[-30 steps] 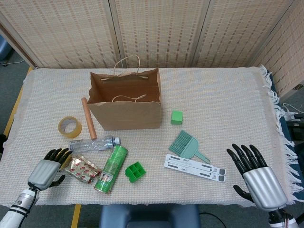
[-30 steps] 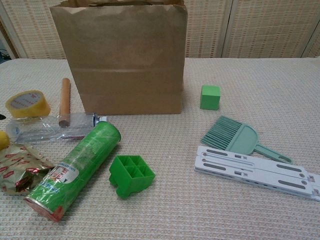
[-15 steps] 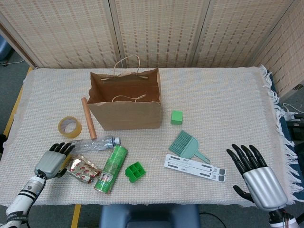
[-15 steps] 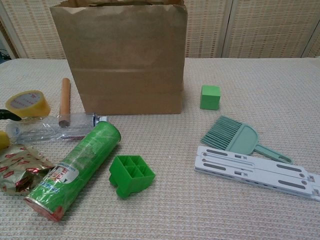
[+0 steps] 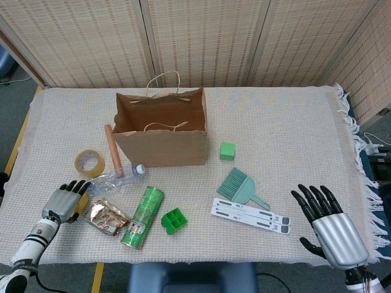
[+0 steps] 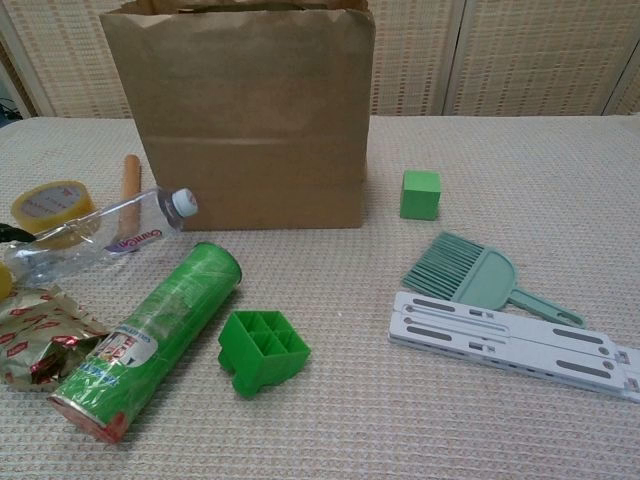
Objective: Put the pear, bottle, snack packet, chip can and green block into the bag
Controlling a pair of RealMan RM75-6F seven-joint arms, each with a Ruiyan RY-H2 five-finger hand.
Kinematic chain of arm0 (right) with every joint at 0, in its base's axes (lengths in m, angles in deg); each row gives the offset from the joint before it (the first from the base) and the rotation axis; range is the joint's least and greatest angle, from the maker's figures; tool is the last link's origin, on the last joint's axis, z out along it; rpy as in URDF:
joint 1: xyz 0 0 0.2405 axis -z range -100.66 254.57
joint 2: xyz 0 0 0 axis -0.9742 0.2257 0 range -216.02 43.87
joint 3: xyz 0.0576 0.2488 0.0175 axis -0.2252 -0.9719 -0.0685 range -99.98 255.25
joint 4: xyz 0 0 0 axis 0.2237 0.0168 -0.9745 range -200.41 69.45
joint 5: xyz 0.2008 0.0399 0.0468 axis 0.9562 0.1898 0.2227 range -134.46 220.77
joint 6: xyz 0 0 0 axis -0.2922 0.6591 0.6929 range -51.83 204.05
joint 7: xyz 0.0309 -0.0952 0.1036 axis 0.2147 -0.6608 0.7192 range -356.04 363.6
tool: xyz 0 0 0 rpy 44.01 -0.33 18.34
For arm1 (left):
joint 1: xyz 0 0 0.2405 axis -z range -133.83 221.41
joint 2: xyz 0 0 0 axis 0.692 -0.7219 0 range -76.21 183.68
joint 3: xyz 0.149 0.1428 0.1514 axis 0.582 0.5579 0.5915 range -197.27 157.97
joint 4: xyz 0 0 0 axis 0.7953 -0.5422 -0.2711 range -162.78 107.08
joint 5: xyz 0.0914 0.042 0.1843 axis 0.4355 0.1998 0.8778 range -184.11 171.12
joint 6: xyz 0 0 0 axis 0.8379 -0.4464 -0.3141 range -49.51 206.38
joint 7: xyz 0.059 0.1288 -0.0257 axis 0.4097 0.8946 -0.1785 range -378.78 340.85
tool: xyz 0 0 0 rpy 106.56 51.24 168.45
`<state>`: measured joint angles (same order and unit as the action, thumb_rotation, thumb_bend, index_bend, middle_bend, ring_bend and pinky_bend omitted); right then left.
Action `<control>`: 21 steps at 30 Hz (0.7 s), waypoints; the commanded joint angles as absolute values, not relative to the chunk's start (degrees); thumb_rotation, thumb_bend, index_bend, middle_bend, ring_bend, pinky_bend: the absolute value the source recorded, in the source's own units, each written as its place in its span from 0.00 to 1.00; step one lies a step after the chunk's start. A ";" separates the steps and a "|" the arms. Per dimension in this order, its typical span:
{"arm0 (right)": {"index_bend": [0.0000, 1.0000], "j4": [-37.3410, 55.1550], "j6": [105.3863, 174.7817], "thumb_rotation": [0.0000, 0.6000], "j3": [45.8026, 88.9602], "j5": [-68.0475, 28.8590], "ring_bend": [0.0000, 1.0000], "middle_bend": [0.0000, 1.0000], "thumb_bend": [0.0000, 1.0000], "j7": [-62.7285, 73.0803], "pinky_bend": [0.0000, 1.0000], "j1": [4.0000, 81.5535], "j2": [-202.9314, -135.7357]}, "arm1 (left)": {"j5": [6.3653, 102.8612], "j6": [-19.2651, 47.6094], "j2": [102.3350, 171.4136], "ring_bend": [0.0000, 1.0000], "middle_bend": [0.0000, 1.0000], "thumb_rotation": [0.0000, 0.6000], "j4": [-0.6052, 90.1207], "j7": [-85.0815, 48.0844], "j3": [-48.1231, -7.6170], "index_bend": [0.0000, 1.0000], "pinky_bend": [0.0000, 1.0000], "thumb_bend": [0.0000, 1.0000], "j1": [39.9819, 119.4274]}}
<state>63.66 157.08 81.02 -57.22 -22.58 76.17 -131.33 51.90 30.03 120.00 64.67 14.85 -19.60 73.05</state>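
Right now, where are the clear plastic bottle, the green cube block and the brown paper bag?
clear plastic bottle (image 6: pixel 105 238): chest view, mid-body.
green cube block (image 5: pixel 227 151): head view, top face.
brown paper bag (image 6: pixel 250 130): chest view, front wall.

Silver-backed hand (image 5: pixel 332 229) with black fingers (image 5: pixel 313 200)

My left hand (image 5: pixel 63 202), grey metal with black fingers, grips a clear glossy plastic bottle (image 6: pixel 100 240) beside the matt brown paper bag (image 6: pixel 250 120) on woven cloth (image 5: pixel 281 122).
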 commanded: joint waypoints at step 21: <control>0.00 63.68 156.47 1.00 80.88 -57.04 0.00 0.00 0.06 -22.59 0.00 76.02 -131.59 | 49.02 29.72 120.65 0.09 0.07 1.00 59.67 13.32 -16.17 0.16 0.33 0.36 74.06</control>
